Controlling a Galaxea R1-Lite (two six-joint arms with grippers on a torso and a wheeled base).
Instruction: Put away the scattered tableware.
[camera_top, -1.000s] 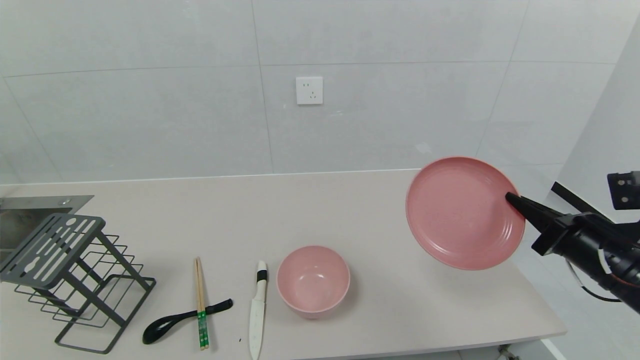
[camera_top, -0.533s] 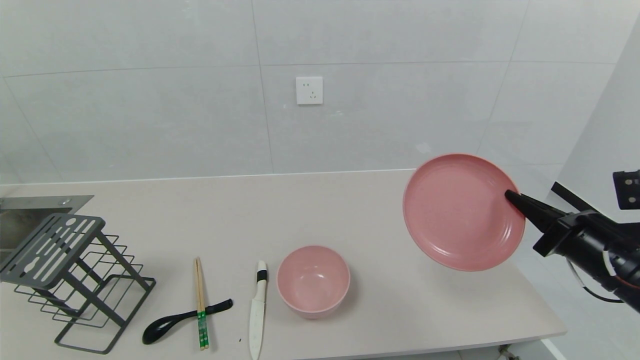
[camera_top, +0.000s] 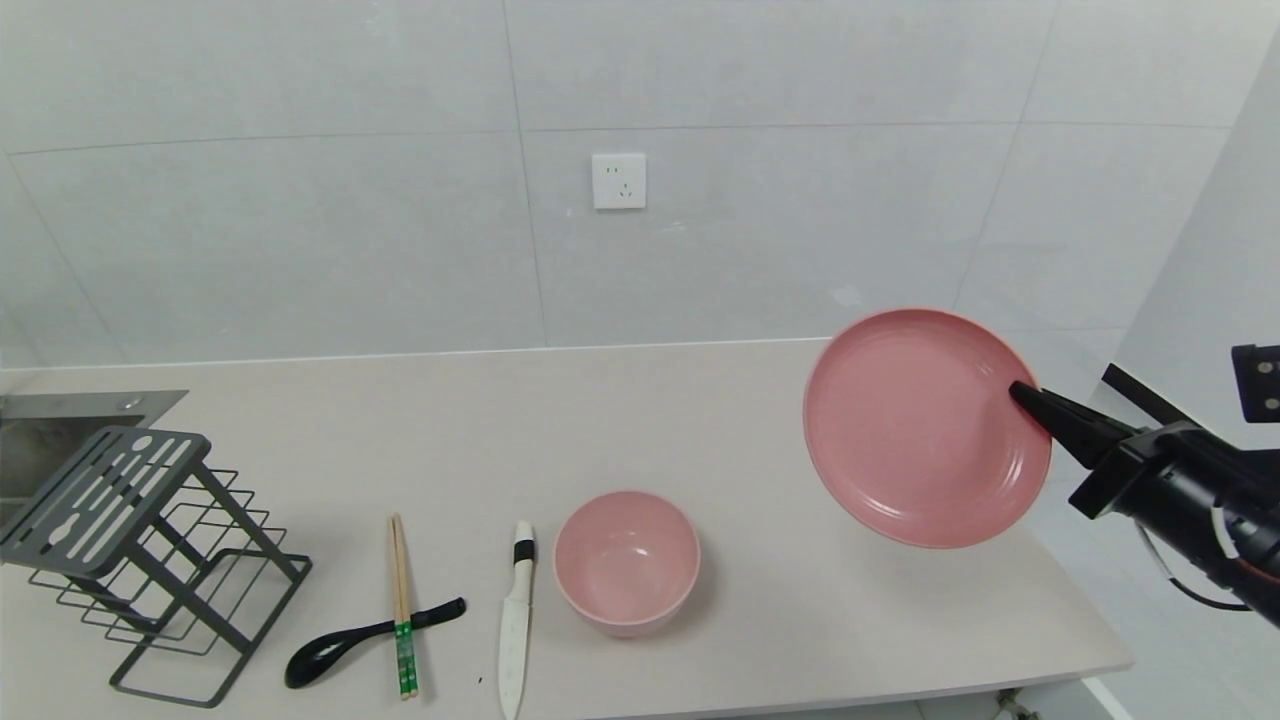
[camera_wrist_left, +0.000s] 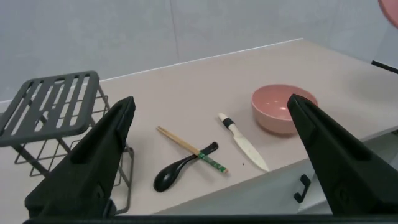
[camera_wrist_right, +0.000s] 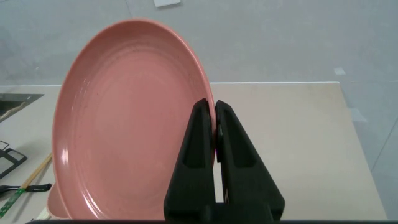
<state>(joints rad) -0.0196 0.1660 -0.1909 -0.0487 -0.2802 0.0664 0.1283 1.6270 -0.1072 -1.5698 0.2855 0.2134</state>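
My right gripper (camera_top: 1018, 392) (camera_wrist_right: 215, 115) is shut on the rim of a pink plate (camera_top: 920, 430) (camera_wrist_right: 124, 118), held tilted in the air above the counter's right end. A pink bowl (camera_top: 626, 560) (camera_wrist_left: 283, 108) stands upright at the front middle. To its left lie a white knife (camera_top: 516, 620) (camera_wrist_left: 244, 142), a pair of chopsticks (camera_top: 402, 605) (camera_wrist_left: 189, 148) and a black spoon (camera_top: 360, 640) (camera_wrist_left: 180, 168) crossed under them. A grey wire rack (camera_top: 140, 560) (camera_wrist_left: 56, 118) stands at the front left. My left gripper (camera_wrist_left: 211, 155) is open, off the counter's front edge, facing these things.
A steel sink (camera_top: 60, 425) is set into the counter at the far left behind the rack. A tiled wall with a socket (camera_top: 618, 180) backs the counter. The counter (camera_top: 620, 420) ends just right of the plate.
The plate has shifted slightly left and tilted a little more upright in my right gripper. Everything on the counter has stayed put.
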